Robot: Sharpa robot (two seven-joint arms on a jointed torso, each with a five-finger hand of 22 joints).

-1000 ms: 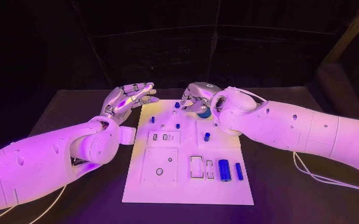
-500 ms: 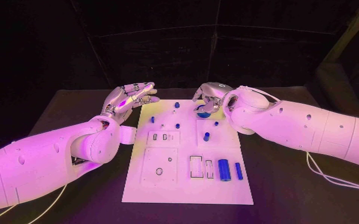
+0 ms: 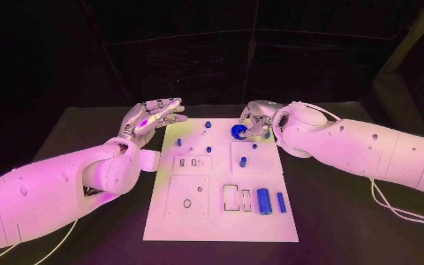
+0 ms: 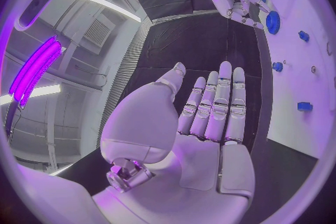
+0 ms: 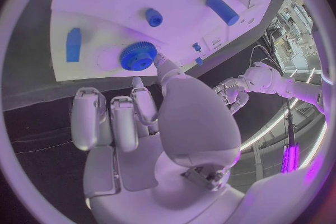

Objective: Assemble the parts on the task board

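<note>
The white task board (image 3: 221,228) lies in the middle of the table. A blue gear (image 3: 238,132) sits flat on its far part, also seen in the right wrist view as the gear (image 5: 138,57) and in the left wrist view as the gear (image 4: 273,22). My right hand (image 3: 259,118) hovers just right of the gear and holds nothing. Its thumb tip lies at the gear's rim, and I cannot tell whether it touches. My left hand (image 3: 155,116) is raised beside the board's far left corner, empty, with flat straight fingers (image 4: 217,106).
Small blue pegs (image 3: 208,124) (image 3: 179,142) (image 3: 243,162) stand on the board's far half. A thick blue cylinder (image 3: 265,201) and a thin blue bar (image 3: 281,202) lie on the near right, beside rectangular slots (image 3: 231,197). Black table (image 3: 336,216) surrounds the board.
My right hand has drawn back to the right, off the blue gear, which now lies uncovered on the board. The left hand has stayed put.
</note>
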